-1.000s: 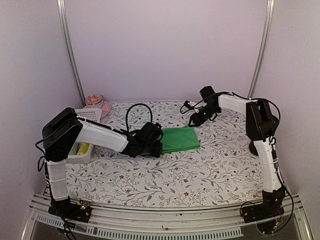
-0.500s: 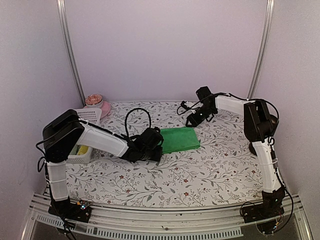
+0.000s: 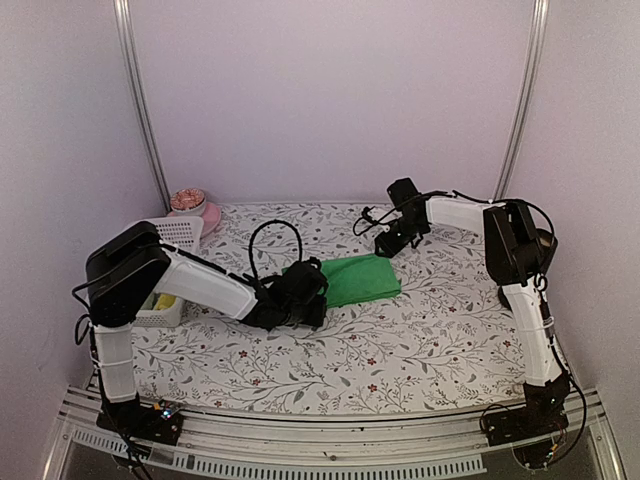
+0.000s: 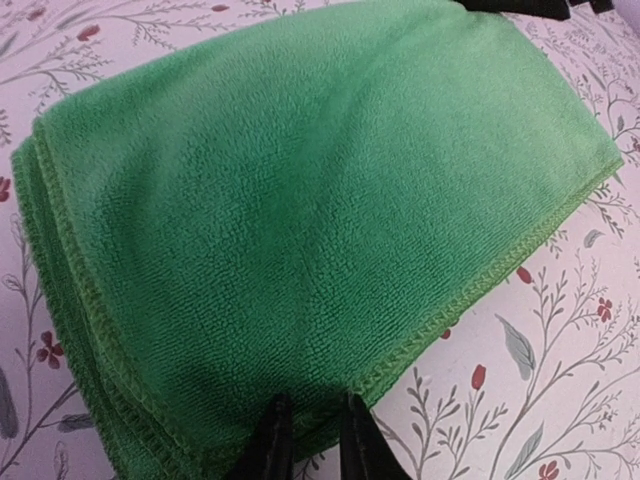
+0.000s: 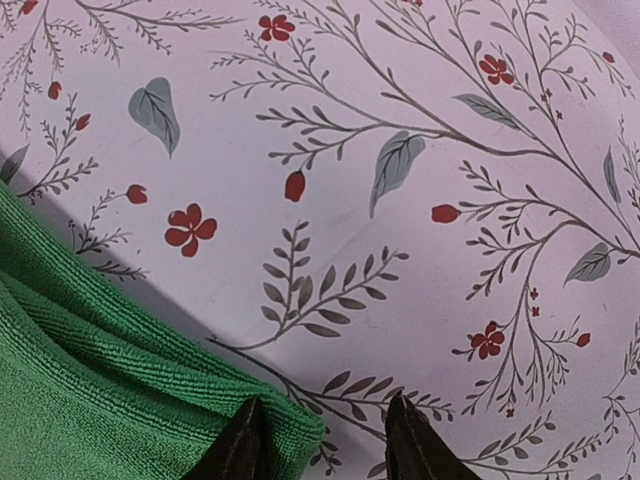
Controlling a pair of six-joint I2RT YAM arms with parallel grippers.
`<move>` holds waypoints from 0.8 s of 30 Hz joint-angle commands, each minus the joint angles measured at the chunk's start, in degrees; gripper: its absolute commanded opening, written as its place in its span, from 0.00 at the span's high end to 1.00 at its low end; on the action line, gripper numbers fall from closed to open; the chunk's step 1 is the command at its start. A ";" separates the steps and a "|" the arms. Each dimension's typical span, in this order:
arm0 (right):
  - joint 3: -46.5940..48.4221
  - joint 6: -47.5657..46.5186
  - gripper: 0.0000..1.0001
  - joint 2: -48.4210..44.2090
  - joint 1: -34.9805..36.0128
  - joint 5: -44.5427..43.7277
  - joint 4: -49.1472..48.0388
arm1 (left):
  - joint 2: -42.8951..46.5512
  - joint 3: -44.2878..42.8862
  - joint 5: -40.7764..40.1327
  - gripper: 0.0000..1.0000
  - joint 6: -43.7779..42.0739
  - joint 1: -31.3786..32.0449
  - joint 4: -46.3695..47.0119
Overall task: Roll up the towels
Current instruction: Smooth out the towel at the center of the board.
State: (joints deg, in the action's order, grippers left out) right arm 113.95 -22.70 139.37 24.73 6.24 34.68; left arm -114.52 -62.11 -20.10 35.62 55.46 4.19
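Left gripper [image 4: 308,440] is pinched shut on the hem of the green towel [image 3: 360,278]. The towel lies folded flat at frame centre, long axis left to right. Right gripper [image 5: 320,445] stands open astride its upper-right corner. The towel extends rightward from the left gripper, so the roll likely runs that way.

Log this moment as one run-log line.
green towel: folded, unrolled | left gripper: shut on its edge | right gripper: open astride its far corner
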 commanded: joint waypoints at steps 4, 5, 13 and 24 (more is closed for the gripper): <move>-2.01 -1.32 0.49 -1.55 -0.63 3.11 -0.02 | -1.70 1.01 -1.71 0.78 1.17 1.05 -2.28; -1.42 -1.45 0.47 -2.10 -0.61 3.87 0.76 | -1.37 0.21 -2.99 0.73 0.82 0.84 -3.68; 0.33 -4.59 0.41 -11.81 -0.56 7.73 7.31 | 8.70 -3.27 -5.91 0.20 -5.28 -0.72 -6.46; -17.42 -8.24 0.52 -22.10 0.55 11.64 5.84 | 12.36 -3.45 -1.28 0.39 -10.48 -9.82 -3.36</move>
State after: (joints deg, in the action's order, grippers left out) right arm 102.41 -28.69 117.34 24.40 15.44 40.03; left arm -99.77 -65.49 -23.94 28.12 51.70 0.03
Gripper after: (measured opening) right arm 0.513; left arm 0.703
